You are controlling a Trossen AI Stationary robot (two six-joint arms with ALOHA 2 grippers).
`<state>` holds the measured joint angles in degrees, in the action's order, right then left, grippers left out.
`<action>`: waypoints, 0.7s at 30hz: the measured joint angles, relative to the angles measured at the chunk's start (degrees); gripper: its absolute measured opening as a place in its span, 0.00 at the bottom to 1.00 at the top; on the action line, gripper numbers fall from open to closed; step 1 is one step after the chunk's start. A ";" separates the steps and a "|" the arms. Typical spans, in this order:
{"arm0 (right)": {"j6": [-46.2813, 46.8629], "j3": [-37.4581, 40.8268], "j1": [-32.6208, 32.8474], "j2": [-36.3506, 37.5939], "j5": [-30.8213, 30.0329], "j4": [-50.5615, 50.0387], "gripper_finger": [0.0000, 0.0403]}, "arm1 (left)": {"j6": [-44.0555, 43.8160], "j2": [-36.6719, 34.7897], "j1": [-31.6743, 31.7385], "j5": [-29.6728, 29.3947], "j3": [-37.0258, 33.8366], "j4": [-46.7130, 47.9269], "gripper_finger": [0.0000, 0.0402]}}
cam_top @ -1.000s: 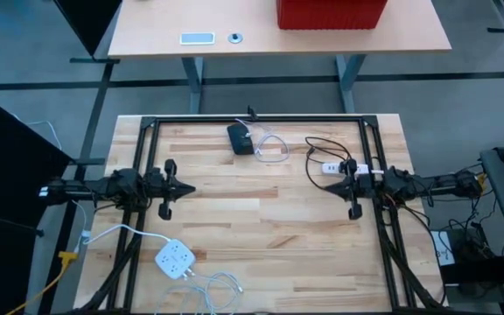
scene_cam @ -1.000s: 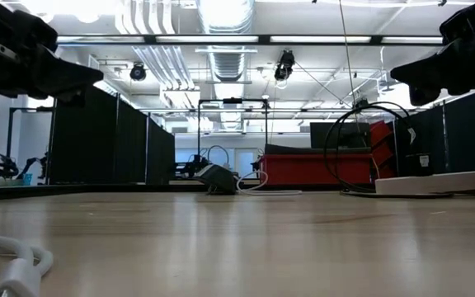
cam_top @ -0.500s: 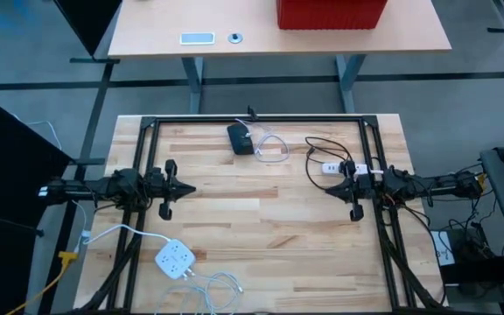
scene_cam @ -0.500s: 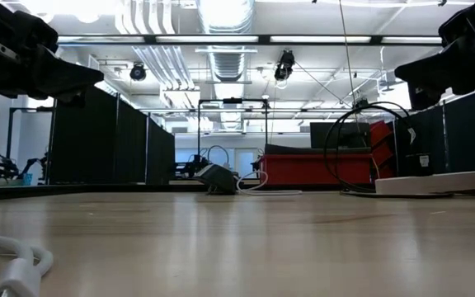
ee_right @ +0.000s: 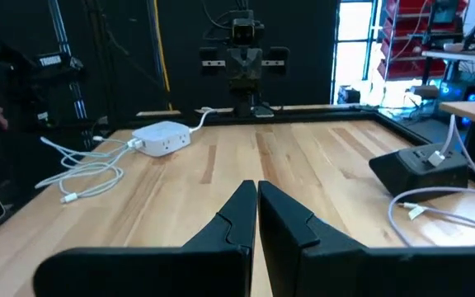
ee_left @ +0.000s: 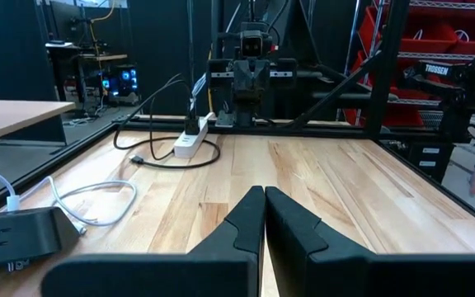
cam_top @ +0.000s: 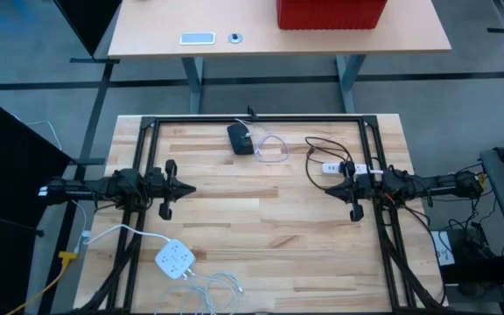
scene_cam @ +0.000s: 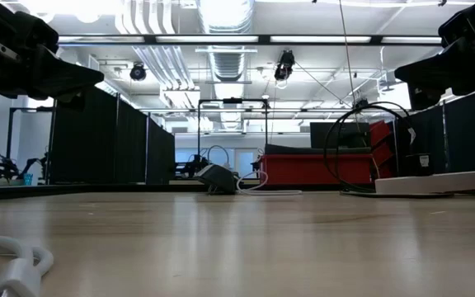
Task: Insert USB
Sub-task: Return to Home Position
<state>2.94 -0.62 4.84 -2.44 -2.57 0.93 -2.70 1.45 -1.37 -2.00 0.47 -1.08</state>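
- Left gripper (cam_top: 189, 188): at the left edge of the wooden table (cam_top: 261, 236), pointing toward the middle. Its 2 fingers are pressed together with nothing between them, as its own wrist view shows.
- Right gripper (cam_top: 329, 186): at the right edge, facing the left one, well apart from it. Fingers are likewise closed together and empty.
- Black outlet extension (cam_top: 241, 138): at the far middle of the table, well apart from both grippers. A white charger cable (cam_top: 270, 149) is plugged into it and loops just beside it.
- White power strip (cam_top: 340, 167): just beside the right gripper on its far side, not touched by it. A black cord (cam_top: 315, 150) coils from it.
- White square outlet extension (cam_top: 174, 259): near corner on the left arm's side, with a loose white cable (cam_top: 220, 285) next to it.
- Red bin (cam_top: 331, 12): on the separate desk beyond the table.
- Low view only: both grippers hang above the table top, left (scene_cam: 97, 77) and right (scene_cam: 398, 77).
- Left wrist view only: the socket face of the black extension (ee_left: 13, 235).
- Right wrist view only: the white plug seated in the black extension's top (ee_right: 411, 169).
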 joint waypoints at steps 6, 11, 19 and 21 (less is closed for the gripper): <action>0.00 0.00 0.00 0.00 -0.02 0.00 0.00 | 0.59 0.02 0.00 0.00 0.00 -0.02 0.00; -0.02 0.00 0.00 0.00 -0.02 0.00 0.00 | 0.63 0.02 0.00 0.00 0.00 -0.04 0.00; 0.00 0.00 0.00 0.00 -0.02 0.00 0.00 | 0.66 0.02 0.00 0.00 0.00 -0.07 0.00; -0.02 0.00 0.00 0.00 -0.02 0.00 0.00 | 0.66 0.02 0.00 0.00 0.00 -0.07 0.00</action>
<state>2.92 -0.62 4.84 -2.44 -2.59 0.93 -2.04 1.48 -1.37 -2.00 0.47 -1.15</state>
